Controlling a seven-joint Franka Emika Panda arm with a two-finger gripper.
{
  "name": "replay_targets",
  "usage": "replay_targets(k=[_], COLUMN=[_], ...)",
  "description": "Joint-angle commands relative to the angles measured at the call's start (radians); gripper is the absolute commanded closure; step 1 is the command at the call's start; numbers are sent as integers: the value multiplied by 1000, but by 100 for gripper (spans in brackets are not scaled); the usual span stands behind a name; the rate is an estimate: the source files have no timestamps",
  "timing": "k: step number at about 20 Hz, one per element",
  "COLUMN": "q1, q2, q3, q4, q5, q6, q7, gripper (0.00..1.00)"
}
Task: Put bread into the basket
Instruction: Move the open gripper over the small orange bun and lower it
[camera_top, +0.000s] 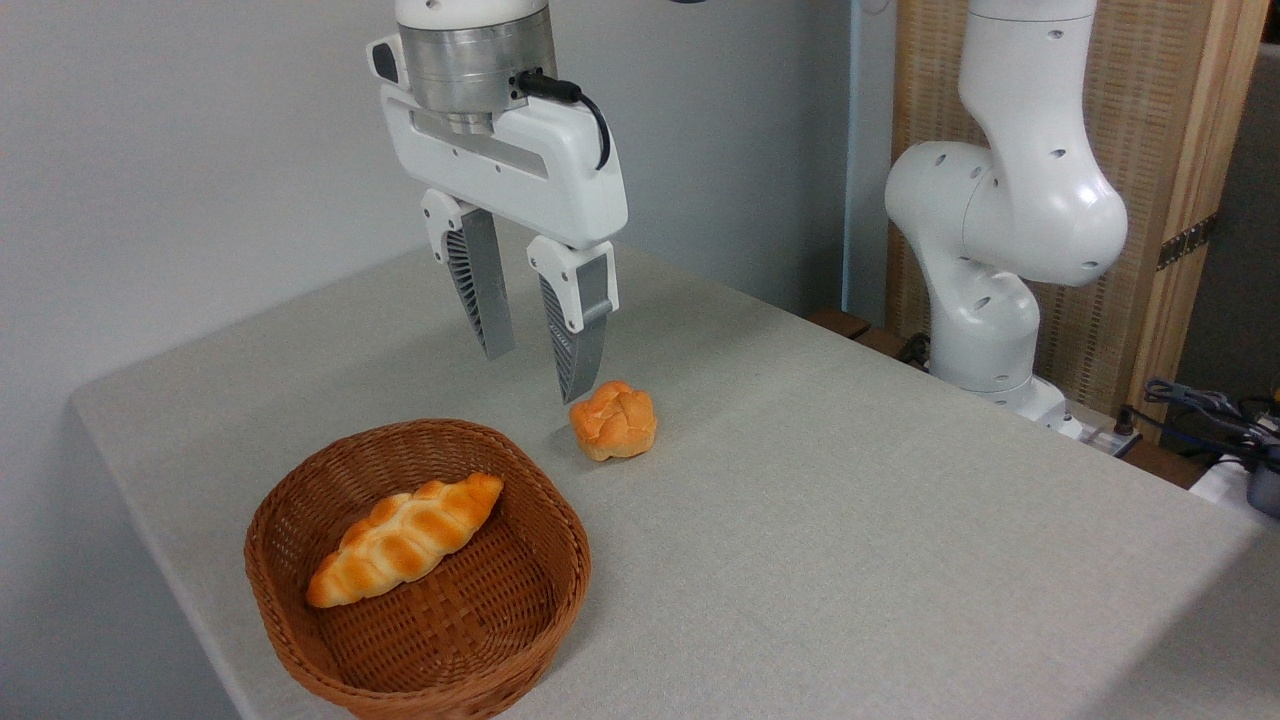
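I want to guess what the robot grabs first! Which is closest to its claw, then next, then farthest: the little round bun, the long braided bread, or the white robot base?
From the gripper, in the camera view:
1. Small round golden-orange bun, just right of the fingertips, on the table.
2. Long braided golden loaf, lower left, inside the brown woven wicker basket.
3. White robot arm base, far right, at the table's back edge.

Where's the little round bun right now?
The bun sits on the table, just right of the basket, outside it, below the open tool.

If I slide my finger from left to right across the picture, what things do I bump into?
Long braided loaf lying in the basket → gripper, open, above the table → small round bun → the robot arm's white base.
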Motion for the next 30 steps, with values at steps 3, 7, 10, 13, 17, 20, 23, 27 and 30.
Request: replay_targets(k=[3,7,10,13,17,20,23,27,30], q1=[0,0,0,-3,-5,-8,-37,-92,-123], q2=[-7,-7,-8,-11,-36,-76,-105,-180,-254], q3=[7,7,7,7,7,7,7,8,7], q4=[10,10,10,7,-25,-79,-131,-263,-396], q5=[-15,-15,-15,-15,-15,-15,-15,-5,-5], q6=[-36,-36,-50,-64,-64,-62,-59,-33,31], q7=[-9,-7,-6,-6,-4,-3,0,0,-3], gripper=[0,0,0,0,0,0,0,0,0])
